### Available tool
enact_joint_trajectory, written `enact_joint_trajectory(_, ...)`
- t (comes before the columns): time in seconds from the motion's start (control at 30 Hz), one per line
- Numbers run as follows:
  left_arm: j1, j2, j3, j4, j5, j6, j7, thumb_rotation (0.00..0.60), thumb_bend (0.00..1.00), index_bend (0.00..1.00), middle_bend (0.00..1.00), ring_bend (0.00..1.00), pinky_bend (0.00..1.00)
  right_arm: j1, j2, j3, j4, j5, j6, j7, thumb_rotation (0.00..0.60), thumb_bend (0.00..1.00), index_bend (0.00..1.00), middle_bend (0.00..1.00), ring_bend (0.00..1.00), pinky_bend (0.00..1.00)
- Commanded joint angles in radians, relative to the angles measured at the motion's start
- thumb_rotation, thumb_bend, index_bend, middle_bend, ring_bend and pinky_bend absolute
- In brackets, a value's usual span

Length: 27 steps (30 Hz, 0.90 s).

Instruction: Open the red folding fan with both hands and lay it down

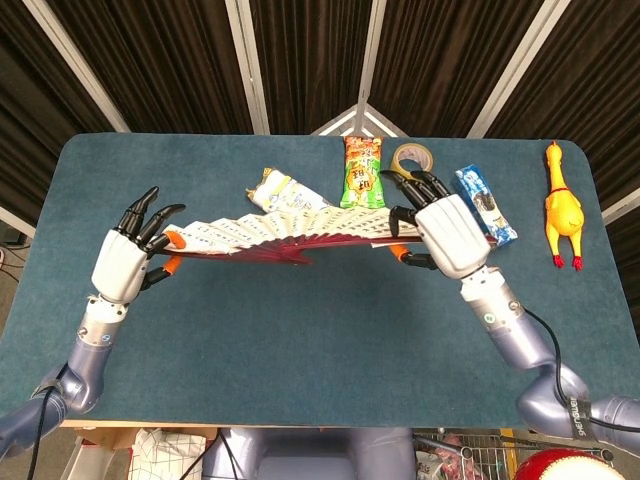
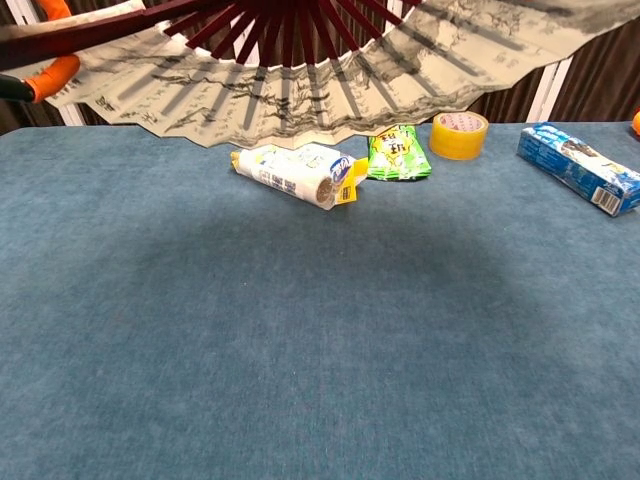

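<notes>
**Aloft, red folding fan is held spread between two hands**

Aloft above the blue tabletop (image 1: 300, 340), the red folding fan (image 1: 290, 232) is held spread wide, its pale painted leaf and dark red ribs seen from below in the chest view. One end guard is pinched by the left hand (image 1: 125, 262), its orange-tipped fingers (image 1: 172, 240) clamped on the stick while the others are fanned apart. The other end is gripped by the right hand (image 1: 450, 232), fingers closed on the guard. Behind the fan, a white snack pack (image 2: 292, 173), a green snack packet (image 2: 398, 152) and a roll of yellow tape (image 2: 459, 133) are laid on the tabletop. A blue box (image 2: 578, 167) is set to the right, with a rubber chicken (image 1: 562, 207) near the edge.
</notes>
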Motion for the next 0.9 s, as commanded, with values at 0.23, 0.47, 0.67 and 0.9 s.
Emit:
enact_joint_trajectory(0.23, -0.025, -0.042, -0.003, 0.074, 0.025, 0.077, 0.05, 0.6, 0.57, 0.65, 0.23, 0.02, 0.18, -0.036, -0.055, -0.045, 0.088, -0.061, 0.042, 0.047, 0.6, 0.52, 0.98, 0.16, 0.26, 0.17)
enact_joint_trajectory(0.47, -0.043, -0.079, 0.01, 0.173, 0.046, 0.129, 0.096, 0.6, 0.57, 0.64, 0.23, 0.02, 0.18, -0.055, -0.12, -0.068, 0.173, -0.094, 0.077, 0.071, 0.6, 0.52, 0.98, 0.16, 0.26, 0.17)
enact_joint_trajectory(0.67, -0.042, -0.097, 0.025, 0.206, 0.039, 0.123, 0.08, 0.6, 0.57, 0.42, 0.13, 0.0, 0.16, -0.062, -0.14, -0.094, 0.217, -0.09, 0.047, 0.023, 0.6, 0.51, 0.59, 0.14, 0.21, 0.11)
enact_joint_trajectory(0.9, -0.027, -0.07, 0.066, 0.173, 0.041, 0.078, 0.046, 0.6, 0.57, 0.13, 0.0, 0.0, 0.13, -0.057, -0.098, -0.103, 0.149, -0.005, -0.065, -0.071, 0.6, 0.35, 0.05, 0.09, 0.17, 0.07)
